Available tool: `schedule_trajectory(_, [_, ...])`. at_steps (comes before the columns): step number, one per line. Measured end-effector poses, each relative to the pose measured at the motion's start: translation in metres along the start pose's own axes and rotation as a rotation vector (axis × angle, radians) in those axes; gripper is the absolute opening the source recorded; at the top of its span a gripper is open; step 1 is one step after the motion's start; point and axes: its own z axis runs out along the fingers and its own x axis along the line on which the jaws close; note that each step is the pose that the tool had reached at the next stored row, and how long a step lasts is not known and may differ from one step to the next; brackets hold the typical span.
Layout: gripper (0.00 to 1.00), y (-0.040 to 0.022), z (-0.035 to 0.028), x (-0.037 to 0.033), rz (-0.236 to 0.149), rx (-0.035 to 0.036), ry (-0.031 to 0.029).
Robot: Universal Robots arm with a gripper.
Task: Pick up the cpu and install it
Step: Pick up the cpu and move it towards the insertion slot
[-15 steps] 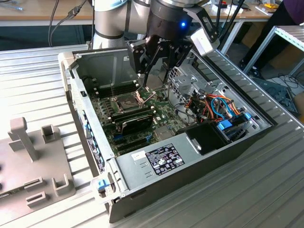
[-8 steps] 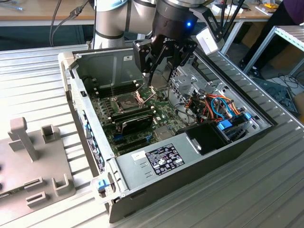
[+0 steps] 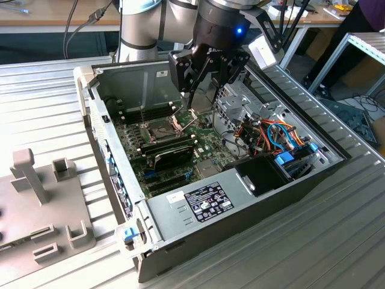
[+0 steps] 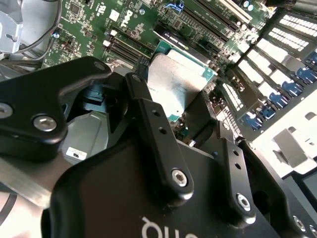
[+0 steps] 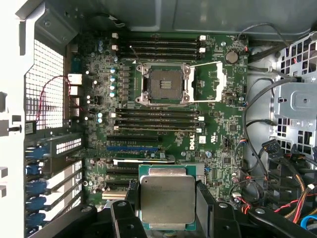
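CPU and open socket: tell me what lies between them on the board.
In the first wrist view, rows of long black slots on the green motherboard lie between the cpu and the socket.

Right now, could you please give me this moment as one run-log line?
tool: shut on cpu | cpu: held above motherboard, not seated | socket: empty, frame open

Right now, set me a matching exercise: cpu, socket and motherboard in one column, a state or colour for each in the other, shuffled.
Things:
1. cpu
2. socket
3. motherboard

States and colours:
A. green
B. open and empty
C. clamped in the gripper

Pairs: 1-C, 2-B, 3-A
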Motion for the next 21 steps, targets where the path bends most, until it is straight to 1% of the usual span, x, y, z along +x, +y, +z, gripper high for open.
schedule_trajectory(3, [0.55, 0.0014, 0.0000, 0.0001, 0.000, -0.0001, 0.0000])
schedule_trajectory(8, [0.55, 0.0076, 0.0002, -0.0001, 0.000, 0.0000, 0.0000])
schedule_trajectory(16, [0.55, 0.0217, 0.0007, -0.0005, 0.000, -0.0005, -0.0001])
schedule_trajectory(21, [0.55, 0.0327, 0.0018, -0.0007, 0.000, -0.0015, -0.0001])
